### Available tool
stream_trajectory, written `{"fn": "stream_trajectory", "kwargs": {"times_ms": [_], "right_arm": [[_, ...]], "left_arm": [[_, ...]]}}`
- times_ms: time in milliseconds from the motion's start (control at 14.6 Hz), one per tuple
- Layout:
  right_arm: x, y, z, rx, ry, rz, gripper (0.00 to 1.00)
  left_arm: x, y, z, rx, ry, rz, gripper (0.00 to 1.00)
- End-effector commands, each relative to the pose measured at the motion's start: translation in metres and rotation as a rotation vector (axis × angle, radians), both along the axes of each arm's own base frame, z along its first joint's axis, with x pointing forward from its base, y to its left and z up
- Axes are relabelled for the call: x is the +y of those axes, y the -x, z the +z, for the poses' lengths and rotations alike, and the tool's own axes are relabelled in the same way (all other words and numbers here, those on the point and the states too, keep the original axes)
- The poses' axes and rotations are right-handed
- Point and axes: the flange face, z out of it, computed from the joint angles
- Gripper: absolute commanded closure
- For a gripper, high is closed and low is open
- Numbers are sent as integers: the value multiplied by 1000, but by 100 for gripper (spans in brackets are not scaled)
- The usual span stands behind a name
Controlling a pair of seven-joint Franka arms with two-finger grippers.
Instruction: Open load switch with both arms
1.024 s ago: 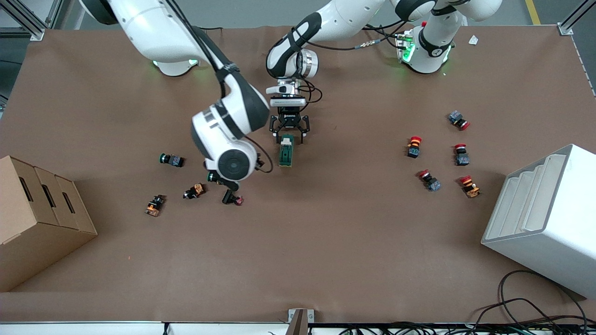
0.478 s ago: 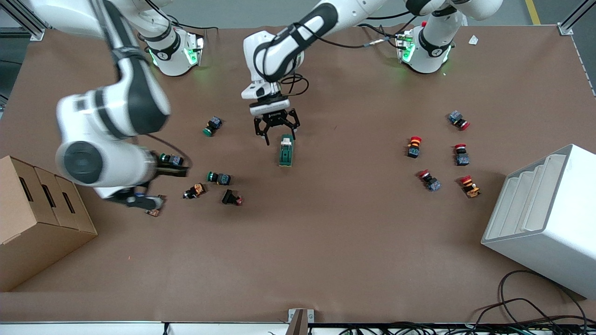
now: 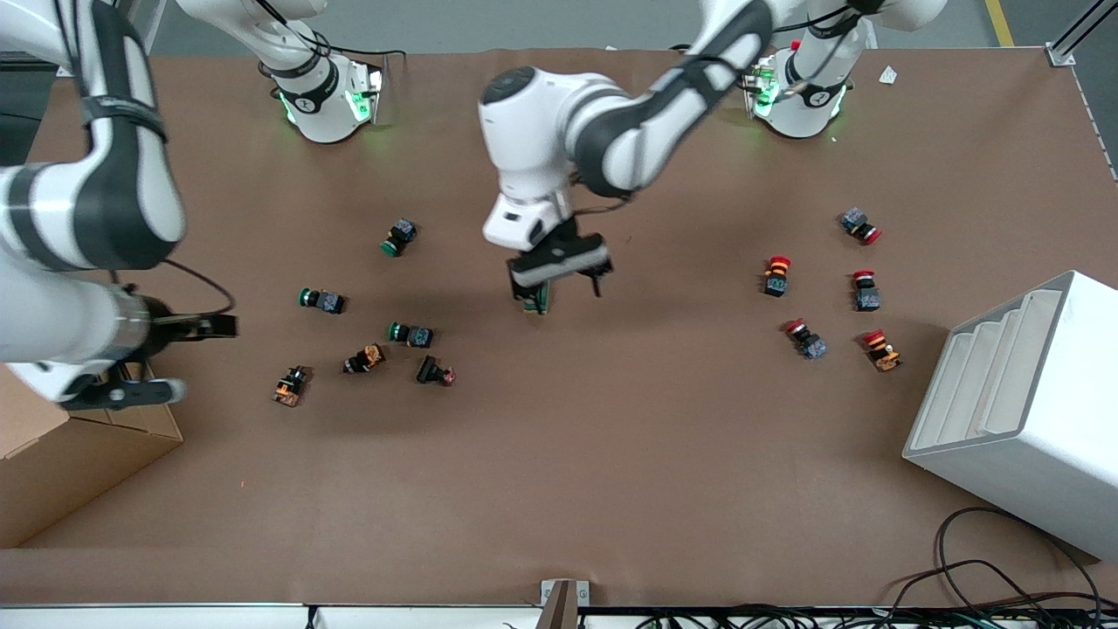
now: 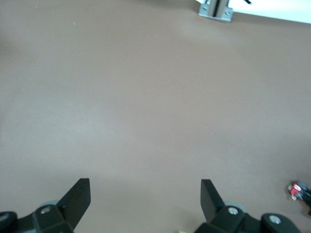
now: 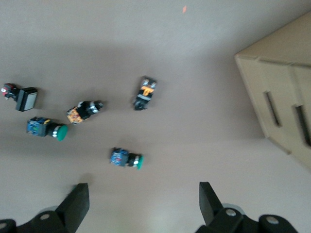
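Note:
The load switch [image 3: 536, 302] lies in the middle of the table, a dark green block mostly hidden under my left arm's hand. My left gripper [image 3: 556, 286] hangs high over it, open. In the left wrist view the left gripper [image 4: 146, 194] shows two spread fingers over bare brown table, and the switch does not show there. My right gripper [image 3: 170, 360] is up over the table's edge at the right arm's end, beside the cardboard box, well away from the switch. In the right wrist view the right gripper [image 5: 144, 199] is open and holds nothing.
Several green and orange push buttons [image 3: 409, 334] [image 5: 125, 158] lie toward the right arm's end. Several red-capped buttons [image 3: 776, 274] lie toward the left arm's end. A cardboard box [image 3: 52, 472] [image 5: 282, 97] and a white stepped rack [image 3: 1022, 411] stand at the table's two ends.
The right arm has swung from beside the switch out to the cardboard box. The left arm's hand has turned and shifted over the switch, covering most of it.

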Motion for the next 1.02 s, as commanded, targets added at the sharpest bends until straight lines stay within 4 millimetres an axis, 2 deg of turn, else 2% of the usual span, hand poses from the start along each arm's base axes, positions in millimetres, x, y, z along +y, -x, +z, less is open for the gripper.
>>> {"fn": "stream_trajectory", "kwargs": {"times_ms": [0,137,273,410,546,615,683,820,956], "right_arm": [[-31,-3,25,-52,0,25,0],[-34,-3,28,-58,3,21,0],[-34,-4,34,-69,4,16,0],[-35,-3,37,-71,5,12,0],[-35,-5,38,-83,-1,8,0],[-34,-6,42,-94,-1,7,0],[-30,-7,47,-108,3,15,0],[-25,-9,48,-122,0,25,0],[-26,-8,50,-118,-7,22,0]], "left_arm": [[61,-35,43,71,18,-4,0],[107,-63,62,143,36,1,0],[168,-94,88,225,63,-16,0],[203,-101,114,297,65,-75,0],[251,-114,137,277,67,-41,0],[257,-113,148,268,53,-92,0],[273,-112,163,252,33,-137,0],[310,-112,183,261,67,-199,0],[357,-107,199,272,156,-226,0]]}}
